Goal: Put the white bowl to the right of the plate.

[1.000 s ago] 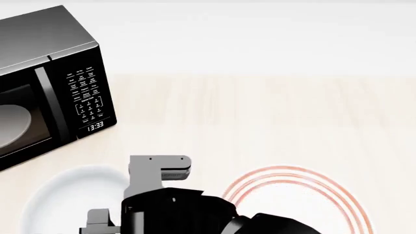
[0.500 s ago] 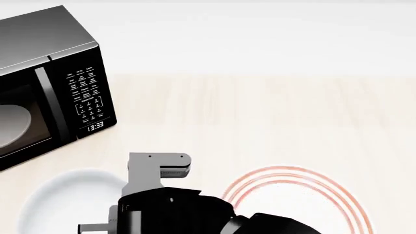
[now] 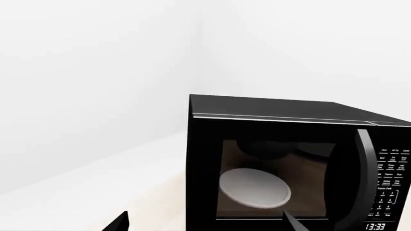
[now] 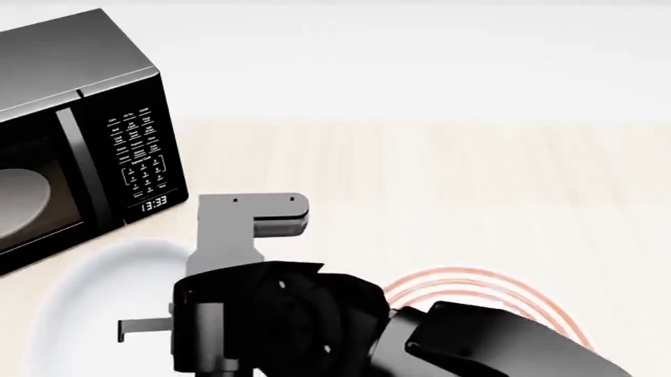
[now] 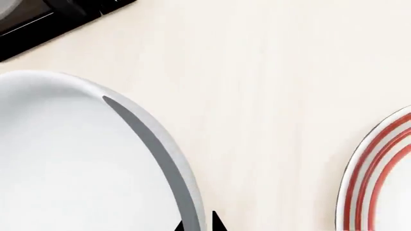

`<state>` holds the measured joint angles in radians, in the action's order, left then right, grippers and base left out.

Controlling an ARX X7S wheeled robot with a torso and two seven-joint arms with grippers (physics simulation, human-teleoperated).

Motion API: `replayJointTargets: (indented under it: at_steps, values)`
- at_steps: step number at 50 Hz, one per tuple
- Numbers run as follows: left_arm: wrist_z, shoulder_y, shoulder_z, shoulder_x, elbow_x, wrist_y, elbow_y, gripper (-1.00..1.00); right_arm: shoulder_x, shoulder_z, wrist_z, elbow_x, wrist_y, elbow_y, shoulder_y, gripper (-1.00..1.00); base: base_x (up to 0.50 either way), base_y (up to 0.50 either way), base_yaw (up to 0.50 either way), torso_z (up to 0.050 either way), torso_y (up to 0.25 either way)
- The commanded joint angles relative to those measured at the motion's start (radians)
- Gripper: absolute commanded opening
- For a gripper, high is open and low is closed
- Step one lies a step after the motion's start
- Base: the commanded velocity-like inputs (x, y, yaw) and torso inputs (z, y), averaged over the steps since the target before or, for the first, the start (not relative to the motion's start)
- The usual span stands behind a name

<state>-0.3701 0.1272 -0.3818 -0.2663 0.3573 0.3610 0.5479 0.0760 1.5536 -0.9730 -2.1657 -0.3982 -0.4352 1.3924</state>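
The white bowl (image 5: pixel 64 168) is deep, plain and glossy, and it lies at the lower left of the head view (image 4: pixel 89 306). My right gripper (image 5: pixel 199 225) is shut on the white bowl's right rim, one fingertip inside the wall and one outside. In the head view my right arm (image 4: pixel 273 314) covers that grip. The plate (image 5: pixel 378 178) with red rings lies flat to the right of the bowl, and the arm partly hides the plate (image 4: pixel 472 276). My left gripper (image 3: pixel 205 227) is open, faces the microwave, and holds nothing.
A black microwave (image 4: pixel 84 133) stands at the back left on the pale wooden counter (image 4: pixel 441 181), with a pale turntable disc (image 3: pixel 255 187) behind its glass door. Bare counter separates bowl and plate (image 5: pixel 257 120). A white wall rises behind.
My right arm has risen and moved away from me in the head view. The bowl's outline has grown and shifted up with it. The arm now hides more of the plate.
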Motion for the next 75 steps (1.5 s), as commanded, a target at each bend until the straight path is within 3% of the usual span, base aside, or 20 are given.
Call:
replayJointTargets:
  at_steps: [1,18,40,75]
  values:
    - [-0.005,-0.005,0.009,-0.003,-0.003,-0.001,-0.008,1.0,0.079,-0.048,-0.063,0.008,0.015,0.118,0.061,-1.0,0.0,0.0,0.0,0.0,0.0]
    - [-0.012,-0.005,0.019,-0.007,-0.007,-0.005,-0.012,1.0,0.162,-0.085,-0.067,-0.017,-0.004,0.107,0.127,-1.0,0.0,0.0,0.0,0.0,0.0]
    - [-0.028,-0.014,0.039,-0.013,-0.017,0.001,-0.019,1.0,0.326,-0.147,-0.218,-0.153,0.0,-0.061,0.211,-1.0,0.0,0.0,0.0,0.0,0.0]
    - [-0.044,-0.053,0.1,-0.021,-0.045,0.007,-0.073,1.0,0.553,-0.157,-0.03,-0.144,-0.082,-0.282,0.204,-1.0,0.0,0.0,0.0,0.0,0.001]
